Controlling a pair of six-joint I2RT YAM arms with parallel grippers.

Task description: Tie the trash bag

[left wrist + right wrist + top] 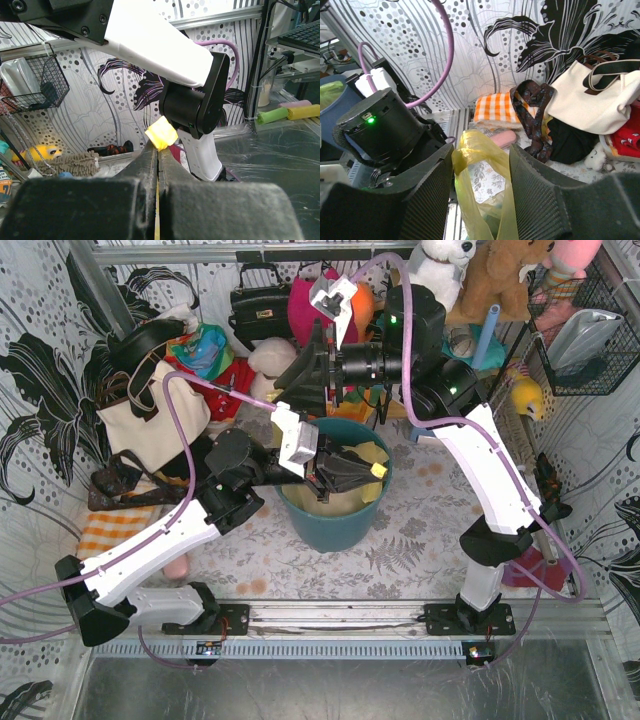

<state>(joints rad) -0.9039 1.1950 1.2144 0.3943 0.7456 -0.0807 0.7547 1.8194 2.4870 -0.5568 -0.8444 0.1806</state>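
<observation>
At the middle of the worktop [420, 530], the top view shows the teal bin [330, 525] with the trash bag [365, 455] lining it, yellow film folded over the inner rim. The left end effector [365, 473] reaches across the bin's mouth and pinches a yellow end of the bag near the right rim. The right end effector [292, 385] hangs over the bin's back edge, pointing left. Patterned worktop lies open between the bin and the right arm; a cream tote bag [150, 420] and toys crowd the left and back edges.

Left wrist view: the left end effector [158, 150] has its jaws pressed together on a thin yellow strip of the trash bag [161, 134], whose crumpled end sticks out above the tips. The right arm stands close ahead, a wire basket [42, 82] on the wall beyond.

Right wrist view: the right end effector [481, 160] is half parted, a loose loop of the trash bag [476, 145] rising between the jaws, not squeezed flat. Beyond lie an orange checked cloth [492, 107] and the tote bag [590, 100].
</observation>
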